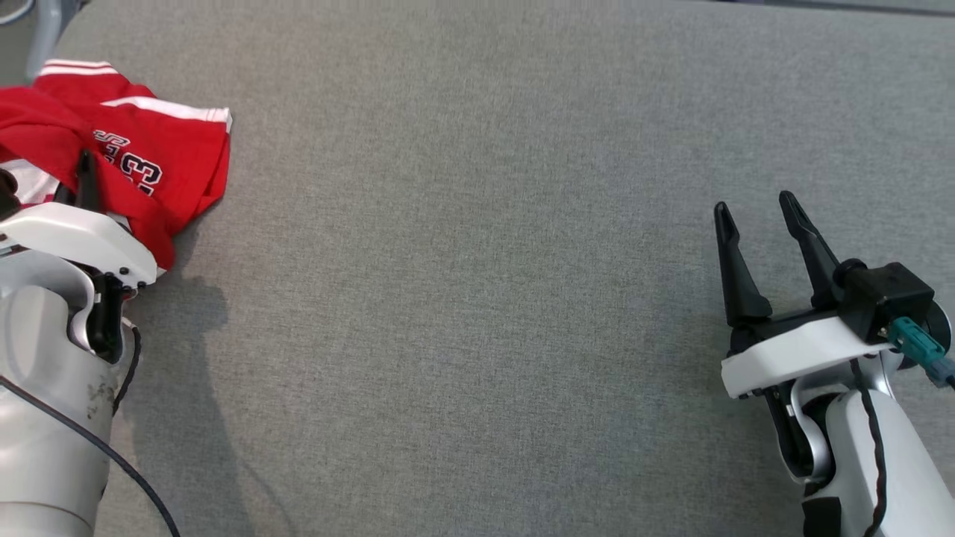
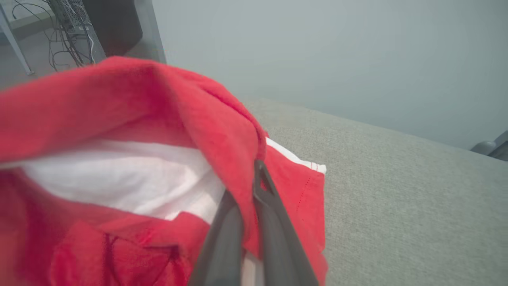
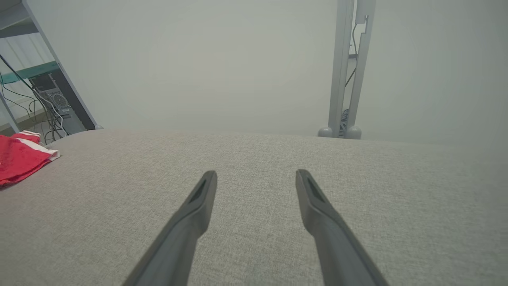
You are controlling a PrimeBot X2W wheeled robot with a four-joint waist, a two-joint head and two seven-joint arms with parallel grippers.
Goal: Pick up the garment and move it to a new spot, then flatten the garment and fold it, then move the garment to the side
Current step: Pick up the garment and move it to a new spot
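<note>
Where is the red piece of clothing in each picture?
Head view: the red garment lies bunched in the upper left corner.
Left wrist view: the garment covers the left half, close up, pinched in the left gripper.
Right wrist view: the garment is small, at the left edge, about halfway down.
Shared landmark: the grey table top under it.

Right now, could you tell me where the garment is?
The garment lies bunched on the table at the head view's far left, pinched in the left gripper, far from the right gripper.
</note>
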